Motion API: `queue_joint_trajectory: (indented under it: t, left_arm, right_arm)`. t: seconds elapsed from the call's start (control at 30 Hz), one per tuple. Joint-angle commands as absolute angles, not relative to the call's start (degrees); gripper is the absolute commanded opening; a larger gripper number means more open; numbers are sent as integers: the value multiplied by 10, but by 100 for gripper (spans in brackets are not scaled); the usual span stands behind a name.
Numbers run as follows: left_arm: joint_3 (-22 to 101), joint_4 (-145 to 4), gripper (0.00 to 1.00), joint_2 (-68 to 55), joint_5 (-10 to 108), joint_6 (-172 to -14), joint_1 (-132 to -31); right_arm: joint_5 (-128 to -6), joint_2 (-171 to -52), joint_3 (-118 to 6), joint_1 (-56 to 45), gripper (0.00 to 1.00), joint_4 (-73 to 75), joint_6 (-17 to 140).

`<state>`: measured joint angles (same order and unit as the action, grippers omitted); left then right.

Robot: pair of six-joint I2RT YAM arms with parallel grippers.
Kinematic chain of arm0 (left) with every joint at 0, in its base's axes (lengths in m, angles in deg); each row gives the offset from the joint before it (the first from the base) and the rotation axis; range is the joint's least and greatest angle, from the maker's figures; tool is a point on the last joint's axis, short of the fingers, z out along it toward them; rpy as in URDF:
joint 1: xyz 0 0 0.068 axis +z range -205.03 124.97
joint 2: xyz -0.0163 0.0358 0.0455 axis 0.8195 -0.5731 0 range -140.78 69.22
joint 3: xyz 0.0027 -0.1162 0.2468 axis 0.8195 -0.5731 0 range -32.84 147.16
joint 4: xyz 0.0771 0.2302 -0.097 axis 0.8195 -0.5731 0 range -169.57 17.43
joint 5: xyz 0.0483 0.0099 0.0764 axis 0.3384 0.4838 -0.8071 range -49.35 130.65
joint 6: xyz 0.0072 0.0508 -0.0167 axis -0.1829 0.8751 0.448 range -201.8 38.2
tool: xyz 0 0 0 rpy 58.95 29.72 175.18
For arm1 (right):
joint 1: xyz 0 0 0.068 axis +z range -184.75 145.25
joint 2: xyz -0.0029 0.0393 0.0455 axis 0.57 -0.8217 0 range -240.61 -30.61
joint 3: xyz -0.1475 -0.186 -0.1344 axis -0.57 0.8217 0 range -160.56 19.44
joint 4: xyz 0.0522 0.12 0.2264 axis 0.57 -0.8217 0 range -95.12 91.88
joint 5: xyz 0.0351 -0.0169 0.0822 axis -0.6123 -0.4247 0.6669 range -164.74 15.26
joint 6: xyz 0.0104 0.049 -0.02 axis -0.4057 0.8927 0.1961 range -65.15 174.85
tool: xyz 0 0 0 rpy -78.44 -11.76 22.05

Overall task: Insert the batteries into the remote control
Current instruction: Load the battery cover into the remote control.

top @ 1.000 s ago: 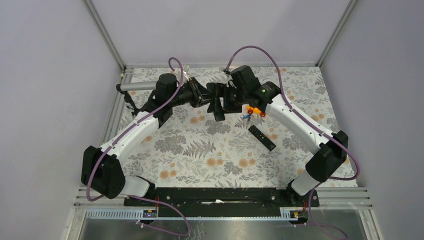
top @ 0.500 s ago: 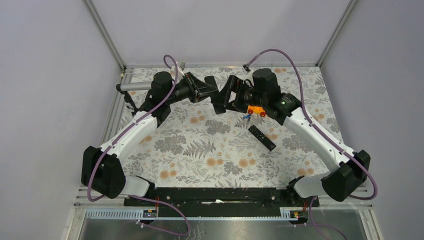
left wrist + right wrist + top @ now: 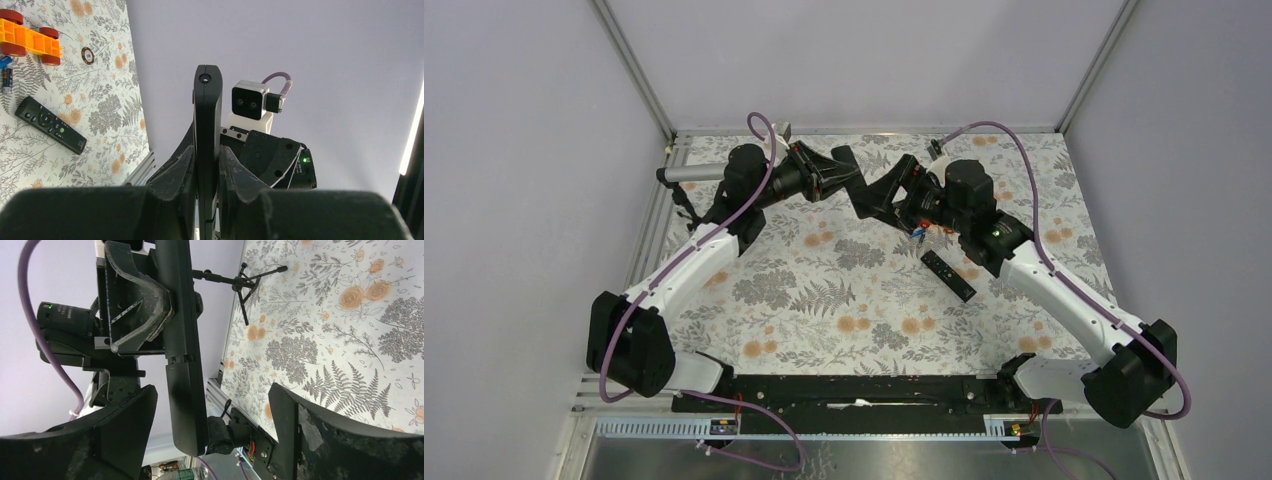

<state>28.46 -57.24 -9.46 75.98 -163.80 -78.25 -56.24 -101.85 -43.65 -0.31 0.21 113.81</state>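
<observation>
Your left fingers [image 3: 181,172] clamp the remote [image 3: 207,110] aloft, right fingers [image 3: 127,422] spread open near it, but the batteries [image 3: 6,79] lie unloaded on the tabletop [image 3: 100,100].

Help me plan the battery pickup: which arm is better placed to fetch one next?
Right. The right gripper is open and empty, and the batteries lie on the table close to it. The left gripper is shut on the remote control, held raised.
</observation>
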Motion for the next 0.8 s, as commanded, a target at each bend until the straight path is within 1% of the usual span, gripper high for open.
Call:
queue_joint_trajectory:
  t: [0.0,0.1,0.27,0.37,0.53,0.77]
  left_arm:
    - [282,-516,0,-80,744,-1675,-780]
    - [275,-504,0,-78,741,-1699,-780]
    - [267,-475,0,-72,737,-1748,-780]
    - [263,-459,0,-67,736,-1771,-780]
    - [265,-443,0,-63,740,-1800,-780]
    - [270,-451,0,-54,751,-1804,-781]
  right_arm:
    - [-576,-1003,-432,-6,89,74,1166]
    - [-573,-1007,-428,-6,83,77,1175]
    - [-570,-1019,-406,-6,66,100,1198]
    - [-565,-1026,-394,-6,61,122,1210]
    - [-574,-1040,-393,-6,58,131,1206]
    - [-583,-1065,-391,-6,56,161,1203]
